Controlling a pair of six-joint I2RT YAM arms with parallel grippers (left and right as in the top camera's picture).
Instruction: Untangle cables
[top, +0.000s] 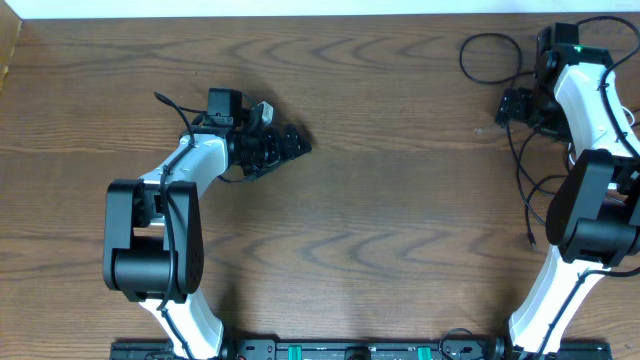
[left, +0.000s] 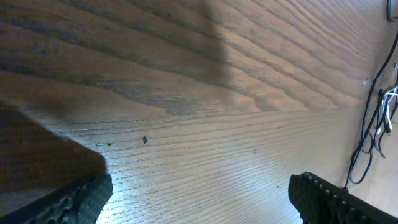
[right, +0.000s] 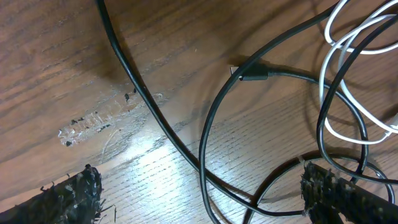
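The black cord (right: 155, 121) runs in loops across the right wrist view, and two strands of it cross on the wood between the fingers of my right gripper (right: 199, 194). This gripper is open and holds nothing. One small black plug (right: 254, 73) lies above the crossing. The white cord (right: 341, 74) coils at the upper right, overlapping the black loops. From overhead, the black cord (top: 482, 48) loops at the far right around my right gripper (top: 512, 108). My left gripper (top: 298, 143) is open over bare wood, far from the cables (left: 373, 124).
A pale scuff mark (right: 87, 126) is on the wood left of the cords. A thicker black arm wire (top: 170, 105) sticks out behind the left arm. The right arm's white links (top: 590, 120) stand over part of the cable pile. The table's far edge (top: 300, 14) is close behind.
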